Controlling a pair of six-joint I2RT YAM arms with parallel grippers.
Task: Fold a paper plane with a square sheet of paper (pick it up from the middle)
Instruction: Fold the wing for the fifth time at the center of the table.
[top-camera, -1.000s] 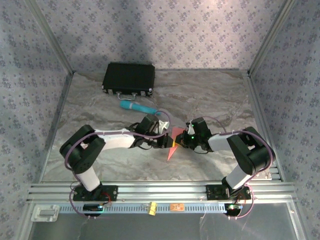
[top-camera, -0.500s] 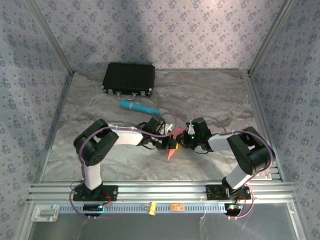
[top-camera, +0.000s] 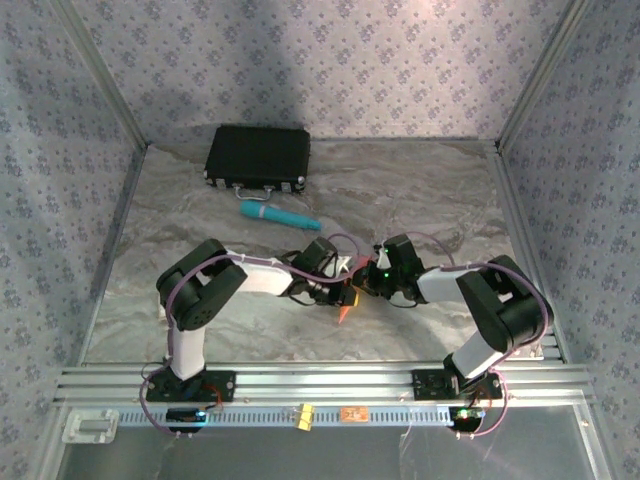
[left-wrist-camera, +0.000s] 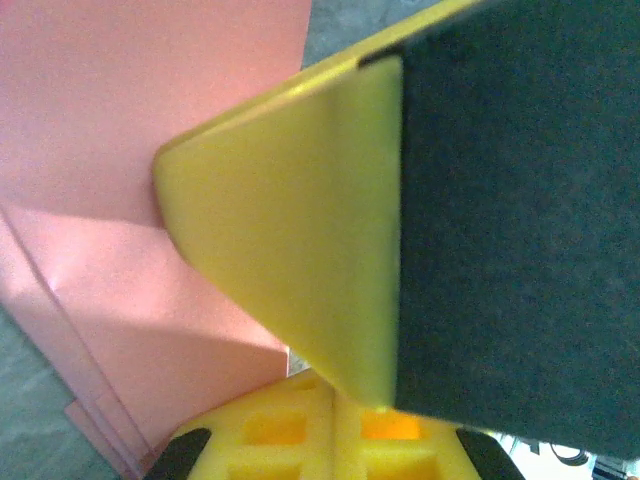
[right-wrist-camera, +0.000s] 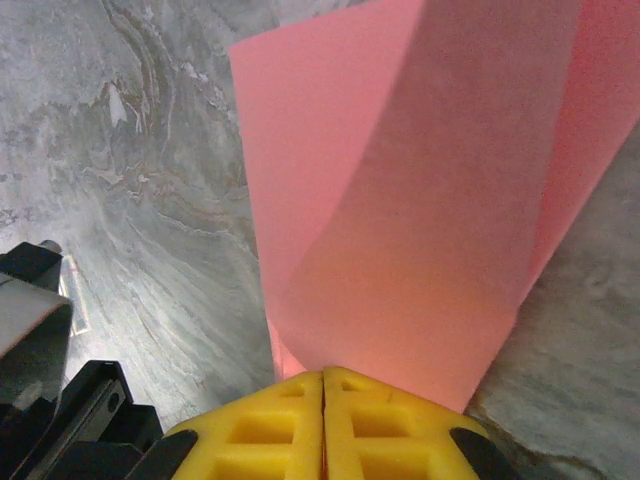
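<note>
No writing can be read anywhere; the orange tag (top-camera: 351, 413) and yellow tag (top-camera: 303, 416) on the front rail (top-camera: 400, 414) are too small.

You're looking at a robot lab cell.
Aluminium rails (top-camera: 320, 380) frame your marble-look surface (top-camera: 420, 190), and patterned backdrop walls (top-camera: 330, 60) box it in on three sides.

From above, paper (top-camera: 344, 313) mostly hidden under left gripper (top-camera: 350, 293) and right gripper (top-camera: 367, 284) — only a tip shows. Left wrist camera: yellow finger (left-wrist-camera: 290, 230) blurred, paper cut by edges.
</note>
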